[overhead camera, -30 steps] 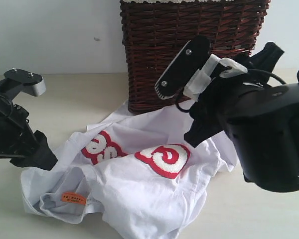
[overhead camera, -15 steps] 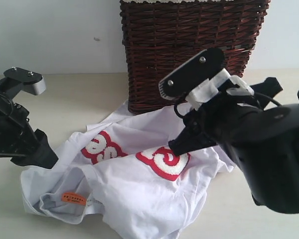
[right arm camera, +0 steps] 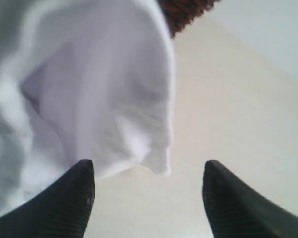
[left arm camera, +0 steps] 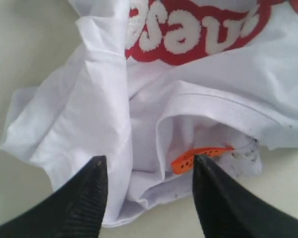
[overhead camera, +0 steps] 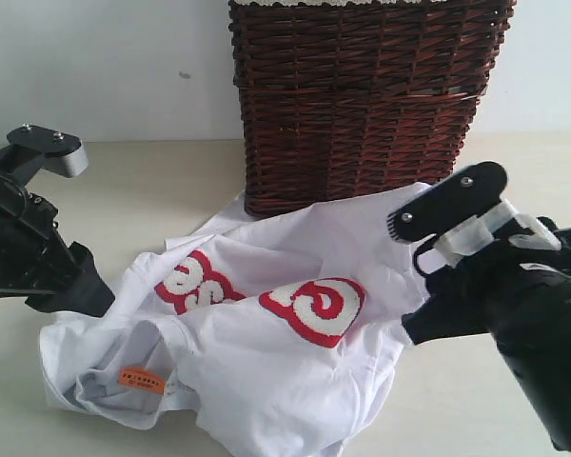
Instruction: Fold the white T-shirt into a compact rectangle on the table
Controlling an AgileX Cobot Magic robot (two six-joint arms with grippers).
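White cotton lies rumpled on the pale table (overhead camera: 152, 181). The white T-shirt (overhead camera: 266, 371) sits in a loose heap in front of the wicker basket (overhead camera: 362, 105) with its red lettering (overhead camera: 314, 307) facing up, and no fold looks started. In the exterior view, over the last second the right gripper (overhead camera: 421, 328) has swung away from the basket front. It has come off the middle of the shirt and dropped to the cloth's outer edge. The left gripper (overhead camera: 81, 293) has hardly stirred and sits at the opposite edge. We read this as both arms lining up to pull the shirt flat, which must come before any folding. In the left wrist view the fingers are spread wide with nothing pinched. Bunched cloth and the collar lie between and ahead of them, and the orange neck tag (left arm camera: 201, 154) is just beside one fingertip. In the right wrist view, which is somewhat blurred, the jaws are likewise parted and empty. A loose corner of the hem lies just ahead between the fingers, with bare table showing past it. Outward of each gripper we see only table, so there seems to be room to draw the edges apart. The basket stands close behind the shirt's far edge, so we judge any stretch should run sideways or away from it.
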